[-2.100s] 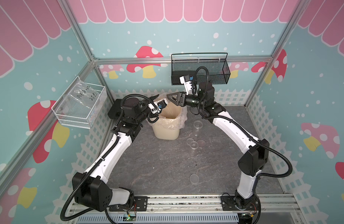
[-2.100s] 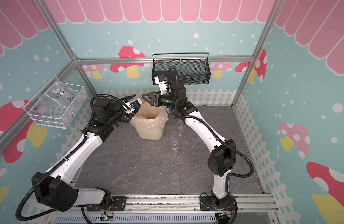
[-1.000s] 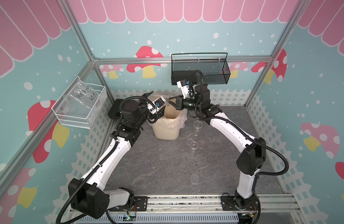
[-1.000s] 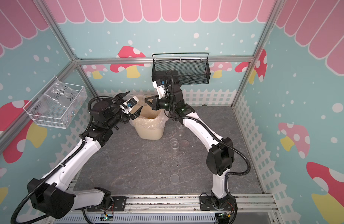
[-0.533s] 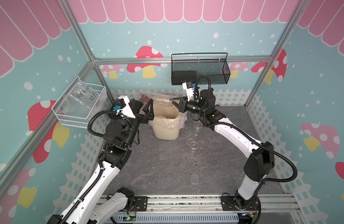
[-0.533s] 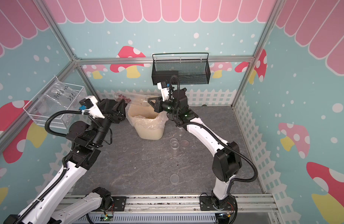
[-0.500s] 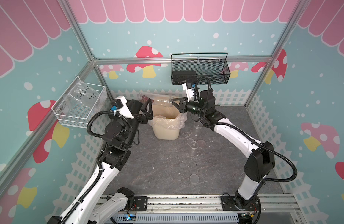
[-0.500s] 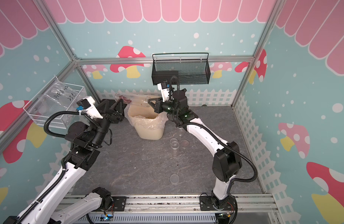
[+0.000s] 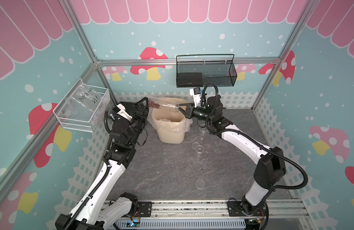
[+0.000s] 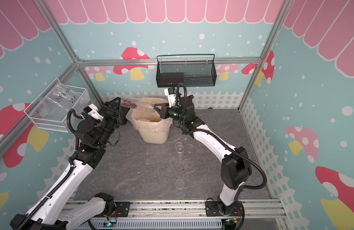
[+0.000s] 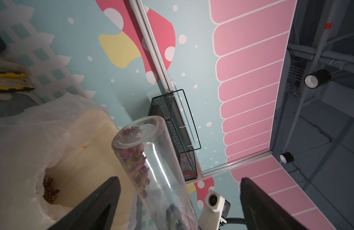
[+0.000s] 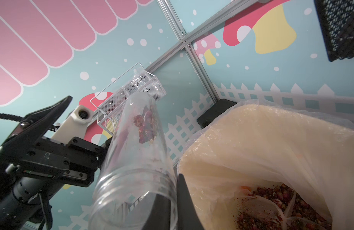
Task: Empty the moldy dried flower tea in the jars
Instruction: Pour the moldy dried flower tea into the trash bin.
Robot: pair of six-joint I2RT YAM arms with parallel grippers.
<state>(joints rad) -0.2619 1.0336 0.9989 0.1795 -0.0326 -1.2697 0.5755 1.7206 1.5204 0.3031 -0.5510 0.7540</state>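
A clear jar point(image 9: 164, 106) point(image 10: 140, 104) lies almost level above the cream waste bin point(image 9: 170, 137) point(image 10: 154, 137). My right gripper point(image 9: 181, 108) point(image 12: 172, 185) is shut on its open rim, one finger inside and one outside. The moldy dried flower tea point(image 9: 153, 104) point(image 12: 145, 123) point(image 11: 136, 165) sits as a reddish clump at the jar's closed end. My left gripper point(image 9: 144, 107) point(image 11: 179, 178) is open, its fingers wide on either side of that closed end without touching it. More tea point(image 12: 271, 197) point(image 11: 49, 189) lies in the bin's liner. Two empty jars point(image 9: 203, 131) point(image 9: 199, 151) stand right of the bin.
Flat clear lids point(image 9: 208, 147) point(image 9: 200, 182) lie on the grey table near the empty jars. A black mesh basket point(image 9: 206, 73) hangs on the back wall above the right gripper. A white wire basket point(image 9: 82, 107) hangs on the left wall. A white picket fence edges the table.
The left arm has reared up and back from the bin, and its open gripper now brackets the jar's closed end. The right gripper has closed on the jar, now almost level over the bin.
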